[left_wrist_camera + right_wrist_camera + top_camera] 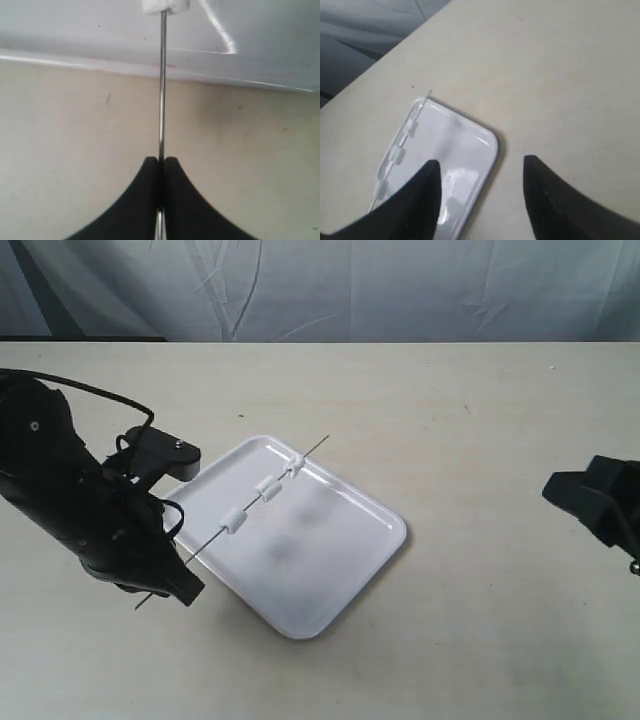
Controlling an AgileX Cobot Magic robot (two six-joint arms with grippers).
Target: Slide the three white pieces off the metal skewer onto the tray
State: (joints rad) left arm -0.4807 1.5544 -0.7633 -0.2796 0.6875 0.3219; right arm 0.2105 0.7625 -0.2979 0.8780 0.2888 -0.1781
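My left gripper (170,580) (161,160) is shut on the near end of the metal skewer (250,502) (162,85) (402,147), holding it above the white tray (330,570) (260,40) (470,150). Three white pieces are threaded on the rod: one nearest the gripper (232,523) (166,5) (397,155), a middle one (266,487) (412,131), and one near the tip (296,462) (418,111). My right gripper (600,505) (481,165) sits far right, open and empty, facing the tray from a distance.
The beige table (480,420) carries the tray. A grey cloth backdrop (350,285) hangs beyond the far edge. A black cable (90,388) loops from the left arm.
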